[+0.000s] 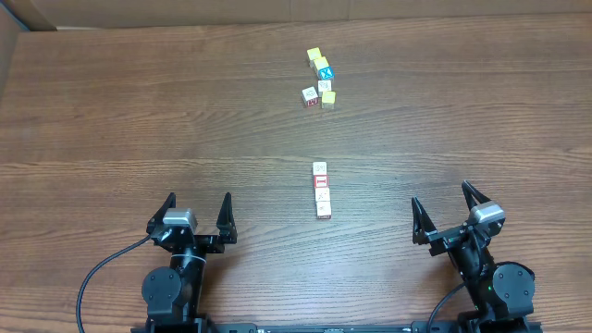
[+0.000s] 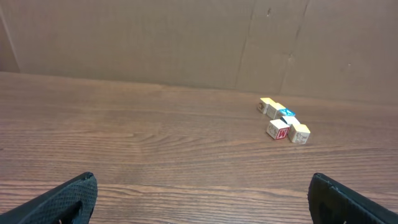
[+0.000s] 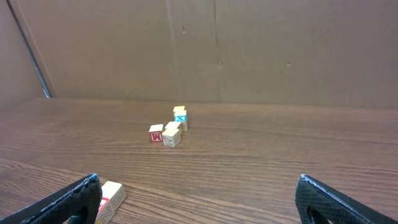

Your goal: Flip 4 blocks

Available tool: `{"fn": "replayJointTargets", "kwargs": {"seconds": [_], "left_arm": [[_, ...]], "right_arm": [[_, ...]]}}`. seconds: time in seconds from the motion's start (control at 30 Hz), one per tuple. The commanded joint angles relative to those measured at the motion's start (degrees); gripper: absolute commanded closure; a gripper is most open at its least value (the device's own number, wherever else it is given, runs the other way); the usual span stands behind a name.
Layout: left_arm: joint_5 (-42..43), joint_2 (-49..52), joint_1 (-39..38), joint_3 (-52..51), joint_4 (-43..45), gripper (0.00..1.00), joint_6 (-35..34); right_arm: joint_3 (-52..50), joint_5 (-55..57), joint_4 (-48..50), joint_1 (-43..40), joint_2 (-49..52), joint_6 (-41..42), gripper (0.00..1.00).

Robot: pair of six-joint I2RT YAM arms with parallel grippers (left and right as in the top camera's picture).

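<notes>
The row of four small white-and-cream picture cubes [image 1: 322,189] lies near the middle of the brown wood-grain table [image 1: 139,111], running from 12 o'clock to 6 o'clock with each cube touching or just beside the next. The second cube from the far end [image 1: 321,181] shows a red frame on its top face; the printed symbols on the others are too small to read. In the right wrist view only the far end of this row [image 3: 111,194] appears, at the lower left, just beside the left finger of that gripper. At 12 o'clock from the row, well apart from it, sits a loose cluster of small cubes [image 1: 320,79]: two with plain yellow tops, one with a blue face [image 1: 324,72], one white, and one white with a red letter [image 1: 309,94]. The left gripper [image 1: 198,198] rests at about 8 o'clock from the row, well apart from it, its jaws spread fully wide with nothing between them. The right gripper [image 1: 441,194] rests at about 4 o'clock from the row, jaws likewise fully spread and holding nothing. A black cable [image 1: 92,277] loops from the left arm toward the near table edge. A brown cardboard wall [image 2: 155,43] stands behind the far edge of the table.
</notes>
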Motion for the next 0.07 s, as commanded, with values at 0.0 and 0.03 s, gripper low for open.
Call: {"fn": "replayJointTargets", "kwargs": {"seconds": [0.0,0.03], "left_arm": [[0.9,-0.7,0.4,-0.2,0.0,0.00,1.2],[0.9,-0.7,0.4,-0.2,0.0,0.00,1.2]], "right_arm": [[-0.6,-0.1,0.3,-0.4,-0.4,0.4,0.00],[-0.6,-0.1,0.3,-0.4,-0.4,0.4,0.00]]}}
